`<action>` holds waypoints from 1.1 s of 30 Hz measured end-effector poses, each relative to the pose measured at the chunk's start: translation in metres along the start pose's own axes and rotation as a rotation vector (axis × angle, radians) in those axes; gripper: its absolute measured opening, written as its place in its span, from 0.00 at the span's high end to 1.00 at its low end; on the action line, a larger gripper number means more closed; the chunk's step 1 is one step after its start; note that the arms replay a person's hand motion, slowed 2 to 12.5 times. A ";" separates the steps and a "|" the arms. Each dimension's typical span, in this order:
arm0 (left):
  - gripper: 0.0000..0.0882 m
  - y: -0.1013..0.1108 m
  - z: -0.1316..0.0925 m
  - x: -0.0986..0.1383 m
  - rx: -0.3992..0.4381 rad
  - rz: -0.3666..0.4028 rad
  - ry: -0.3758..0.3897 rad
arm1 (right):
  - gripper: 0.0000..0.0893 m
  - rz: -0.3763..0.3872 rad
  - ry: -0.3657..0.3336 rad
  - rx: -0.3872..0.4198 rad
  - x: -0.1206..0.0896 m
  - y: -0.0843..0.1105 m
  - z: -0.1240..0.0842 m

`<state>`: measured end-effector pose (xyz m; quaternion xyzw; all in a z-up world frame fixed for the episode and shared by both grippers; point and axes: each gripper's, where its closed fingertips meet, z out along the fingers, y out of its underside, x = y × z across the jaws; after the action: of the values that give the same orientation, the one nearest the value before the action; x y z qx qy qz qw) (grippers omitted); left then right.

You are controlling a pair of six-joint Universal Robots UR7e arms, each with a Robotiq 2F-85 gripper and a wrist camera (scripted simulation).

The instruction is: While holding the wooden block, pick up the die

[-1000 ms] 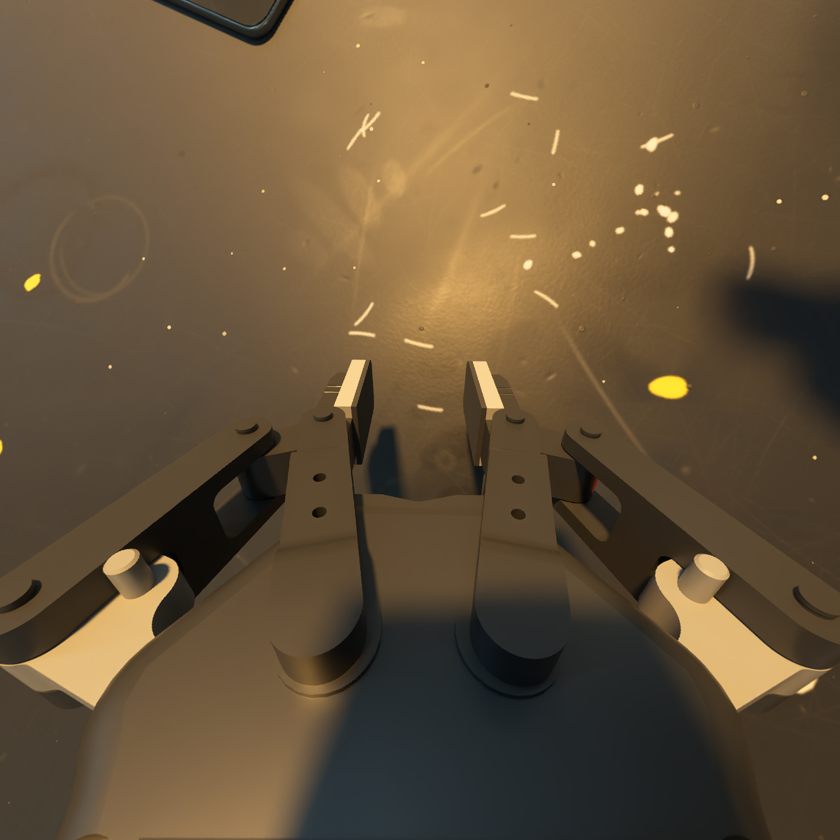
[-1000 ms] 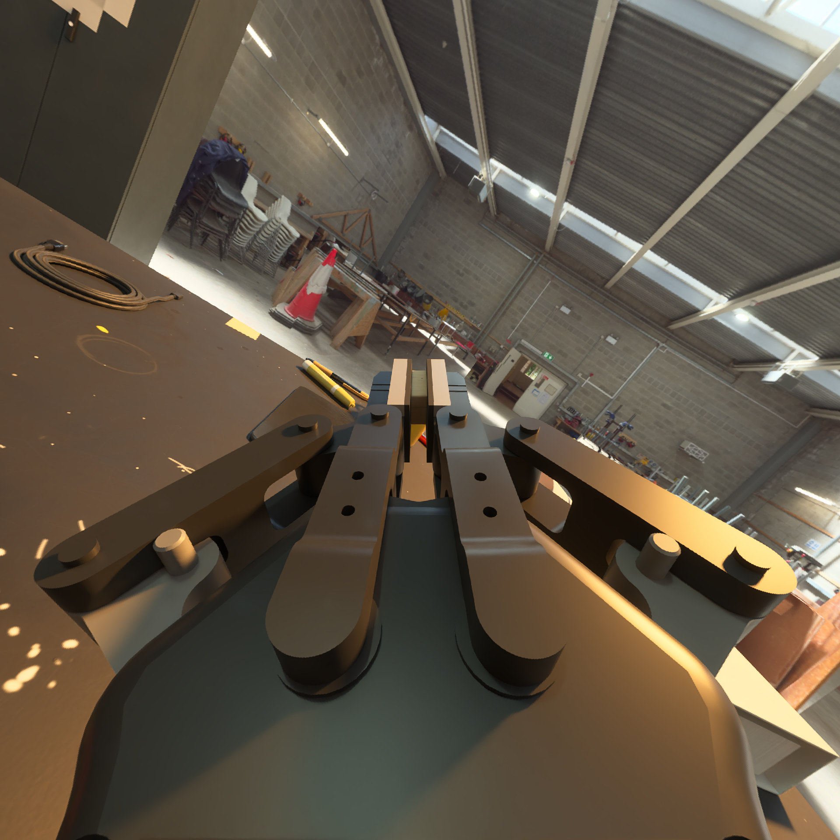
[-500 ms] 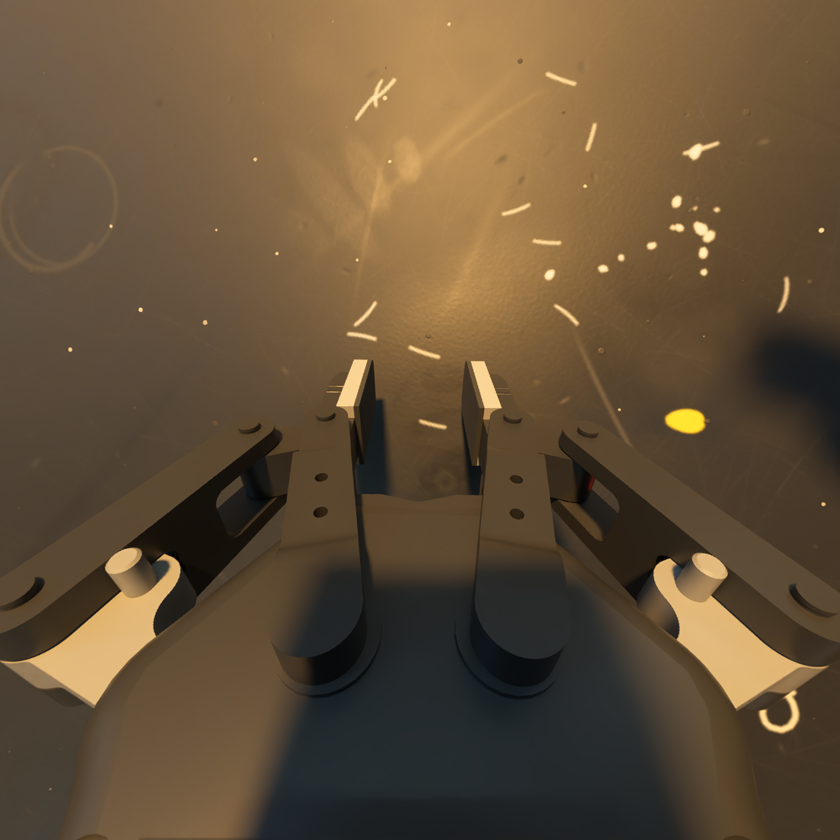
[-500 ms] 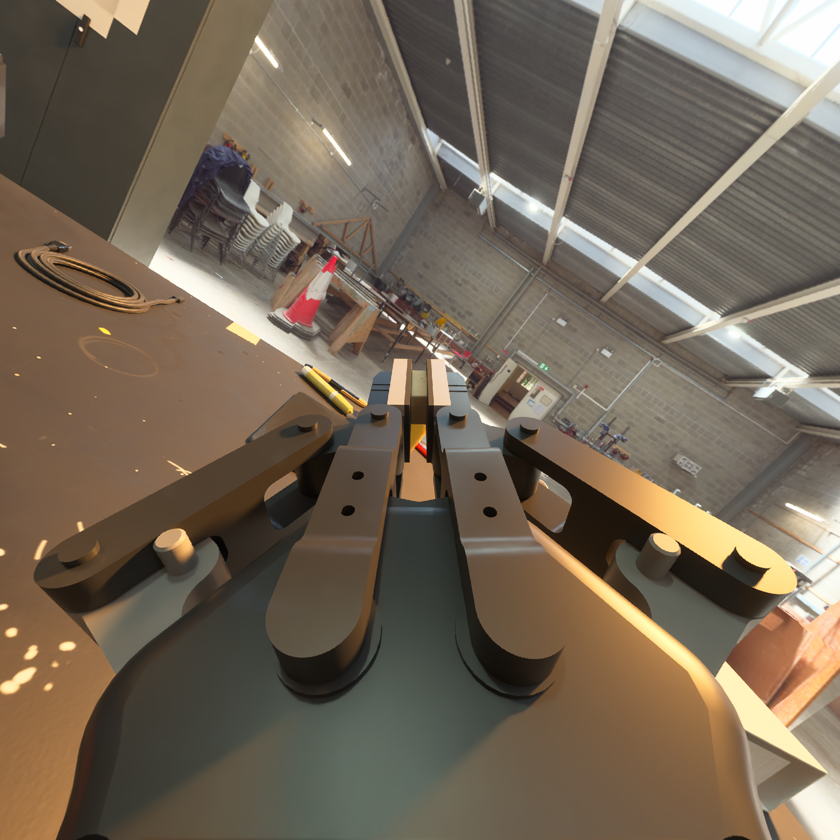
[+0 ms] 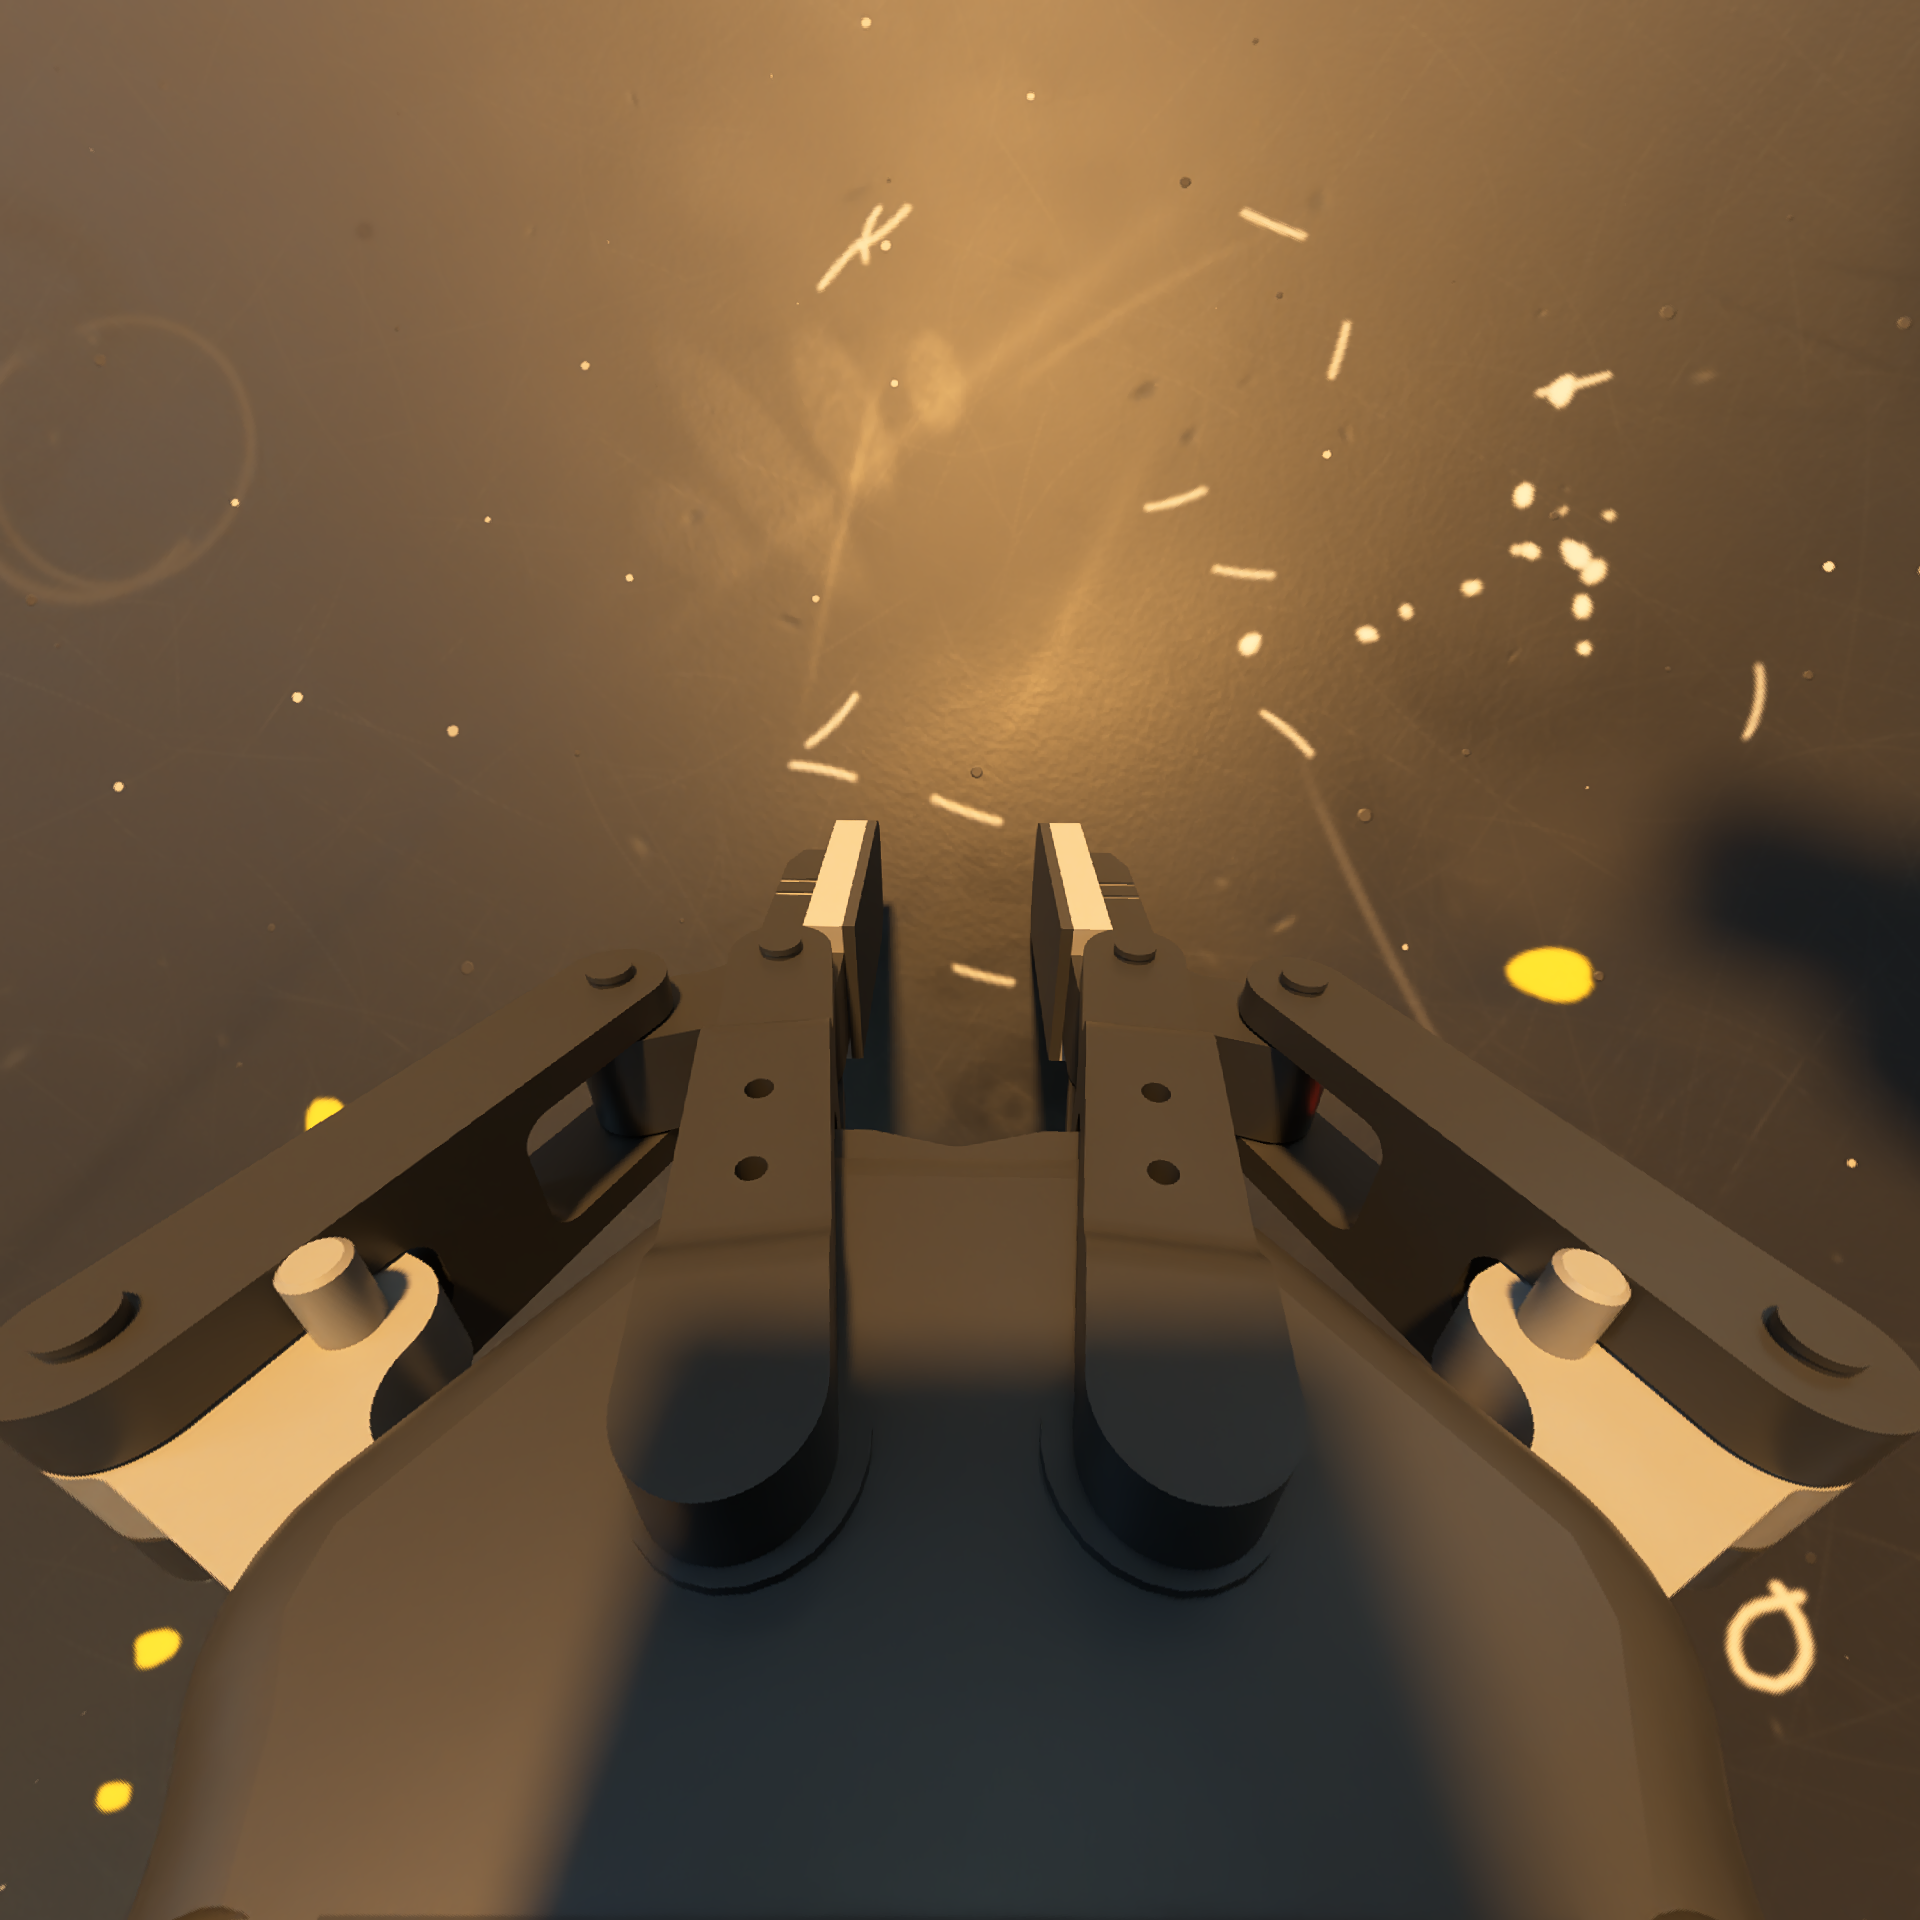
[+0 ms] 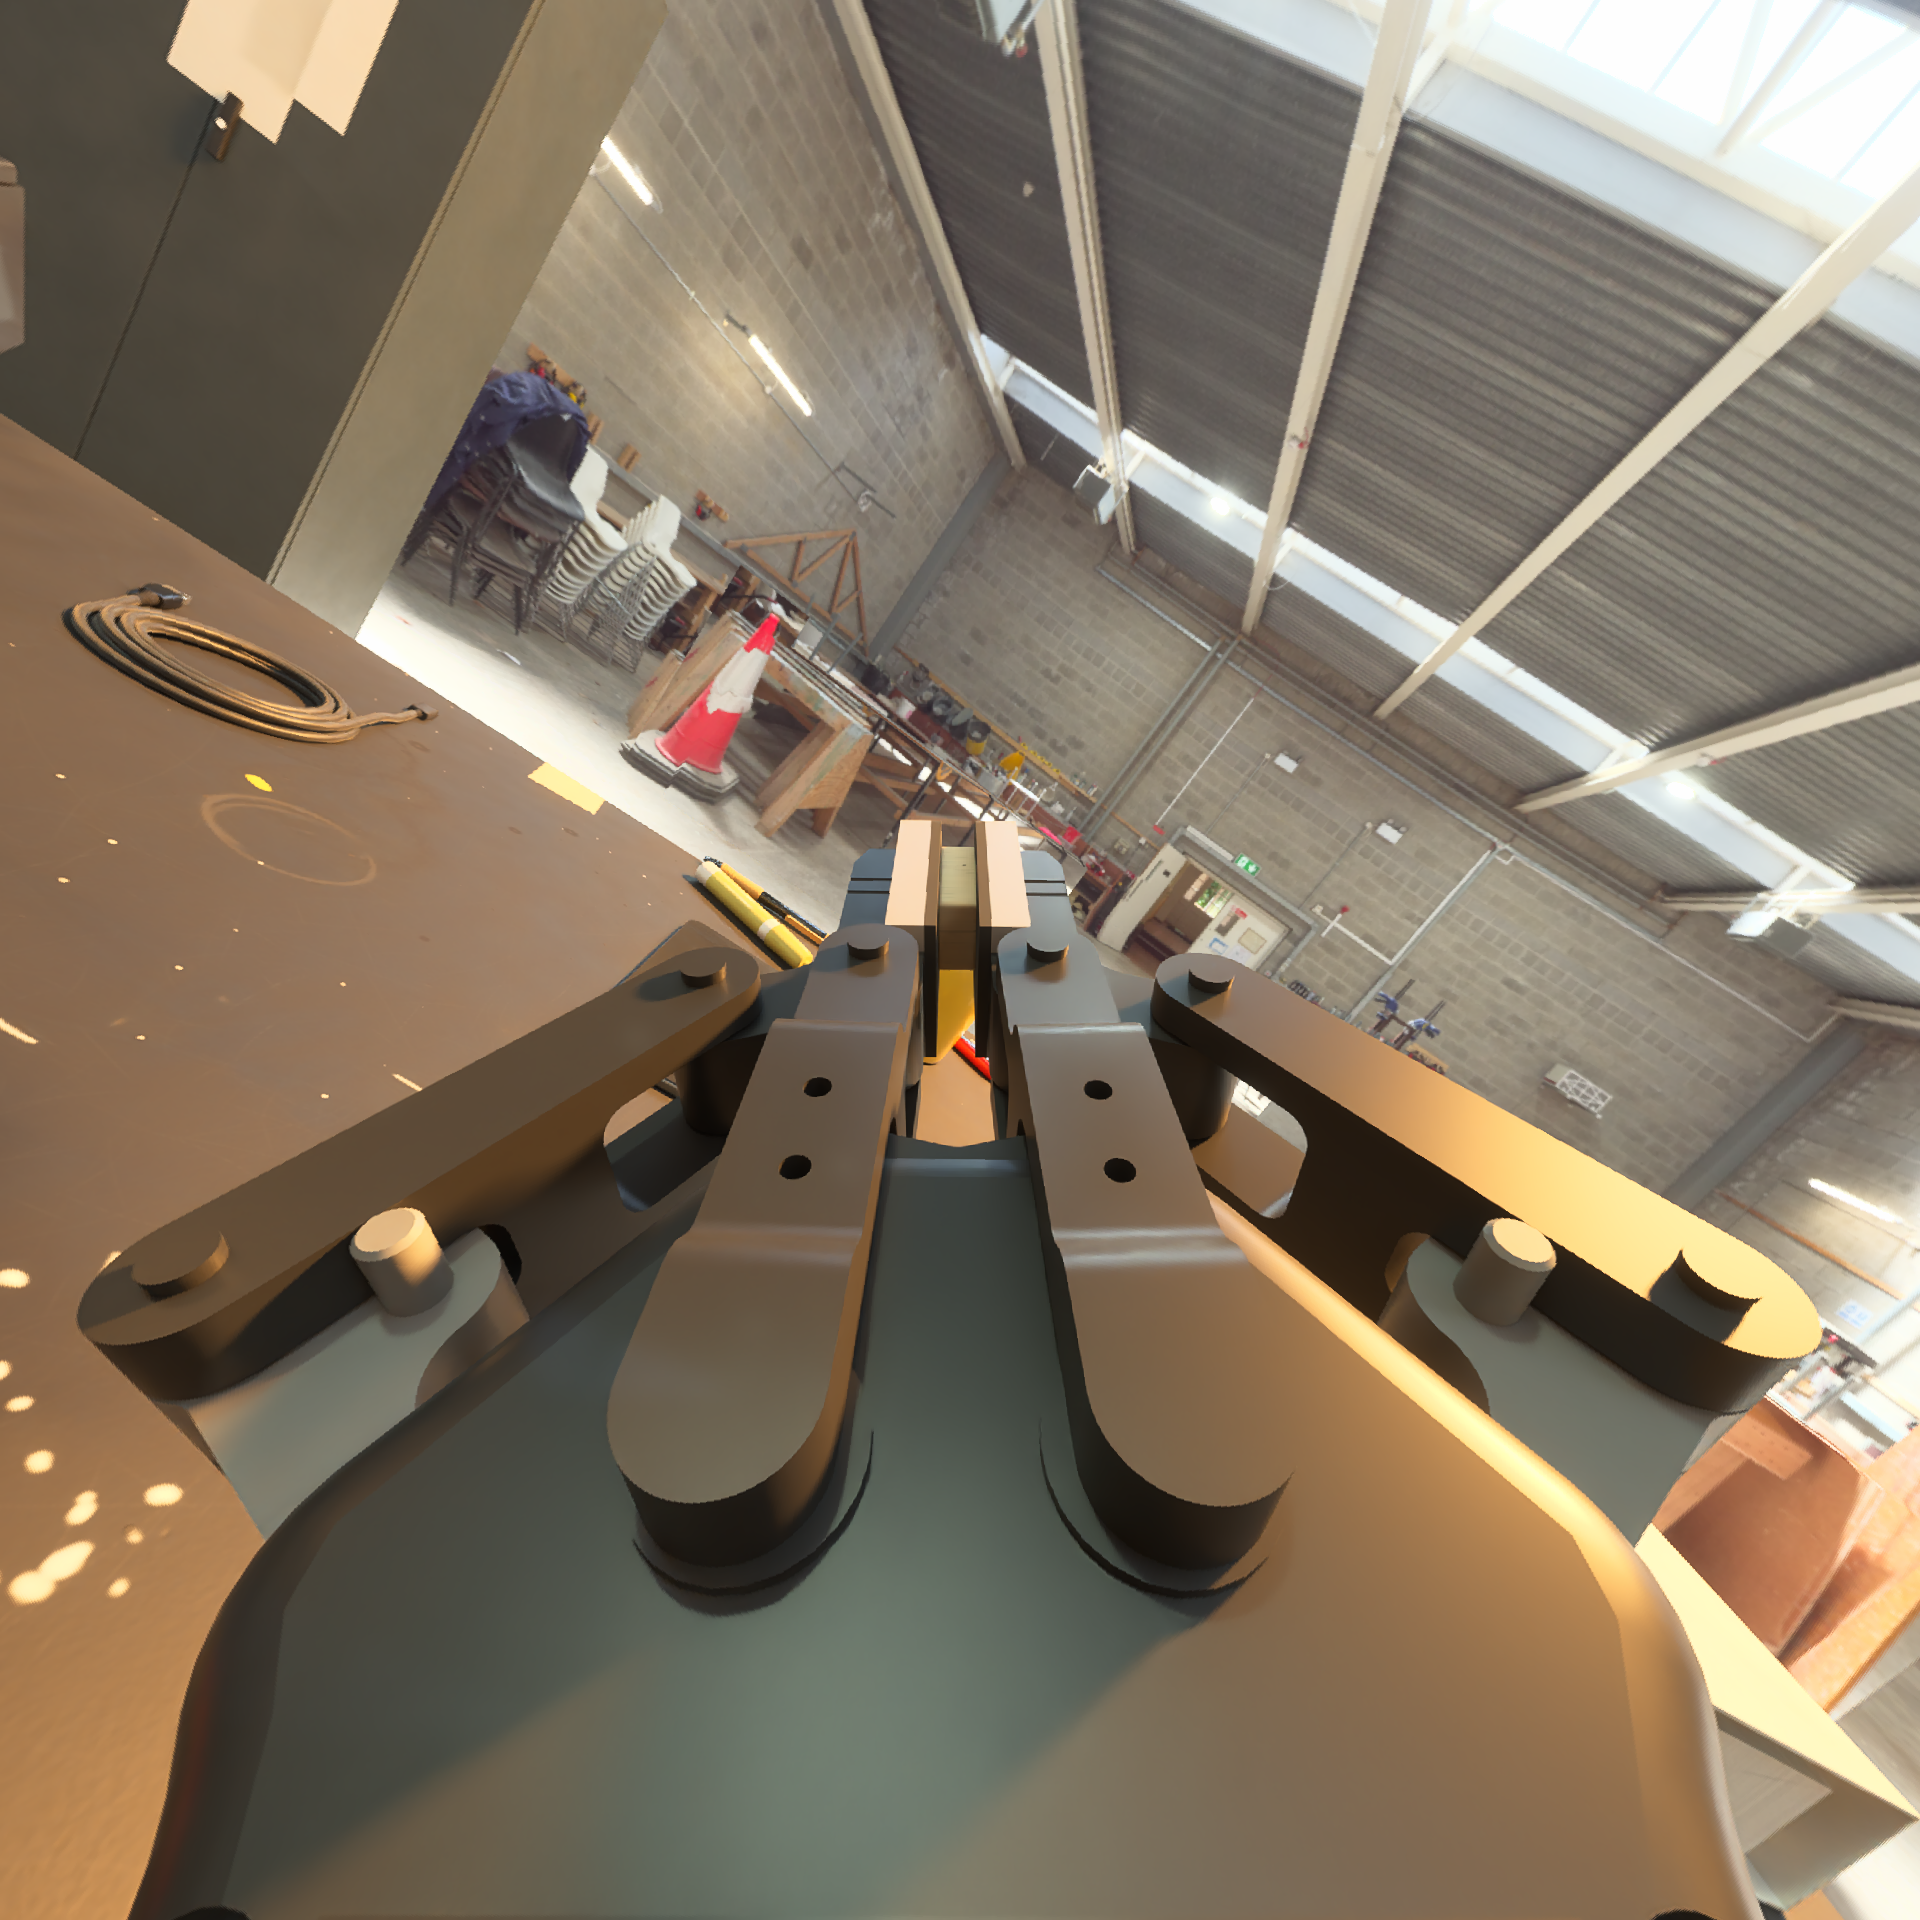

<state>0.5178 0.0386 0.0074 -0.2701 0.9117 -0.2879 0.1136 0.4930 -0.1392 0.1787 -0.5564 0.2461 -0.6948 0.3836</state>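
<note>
My right gripper [image 6: 958, 873] is shut on a small pale wooden block [image 6: 956, 904], held between its pads above the table, pointing out over the table's far edge. My left gripper [image 5: 956, 862] points down at the dark scratched table [image 5: 520, 623]. Its fingers stand apart with nothing between them, a little above the surface. The die is in neither view.
A coiled dark cable [image 6: 208, 665] lies at the far left of the table. A yellow pen [image 6: 753, 914] lies near the table edge, just left of my right gripper. A dark shadow [image 5: 1818, 935] falls on the table right of my left gripper.
The left gripper has moved closer to the table and its fingers have drawn slightly nearer each other. A dark object at the top left has left its view. The right gripper still holds the block.
</note>
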 end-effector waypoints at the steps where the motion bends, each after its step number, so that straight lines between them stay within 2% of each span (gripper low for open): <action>1: 0.70 0.000 0.000 0.000 0.003 -0.001 0.002 | 0.94 -0.002 -0.001 0.003 0.000 -0.001 0.000; 5: 0.70 0.002 -0.002 0.000 0.014 -0.005 0.013 | 0.94 -0.009 -0.004 0.014 -0.002 -0.003 0.000; 9: 0.77 0.004 -0.005 0.001 0.022 -0.014 0.028 | 0.94 -0.017 -0.013 0.019 -0.004 -0.004 0.000; 14: 0.77 0.007 -0.012 0.003 0.044 -0.038 0.057 | 0.94 -0.025 -0.019 0.027 -0.006 -0.006 0.000; 24: 0.66 0.016 -0.025 0.012 0.061 -0.076 0.149 | 0.94 -0.027 -0.027 0.029 -0.007 -0.006 0.000; 28: 0.62 0.020 -0.031 0.021 0.058 -0.095 0.221 | 0.94 -0.025 -0.026 0.036 -0.007 -0.007 0.000; 33: 0.56 0.021 -0.042 0.039 0.071 -0.139 0.371 | 0.94 -0.025 -0.030 0.036 -0.008 -0.007 0.000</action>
<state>0.4611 0.0508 0.0268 -0.2705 0.8856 -0.3717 -0.0668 0.4919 -0.1288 0.1798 -0.5627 0.2210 -0.6954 0.3885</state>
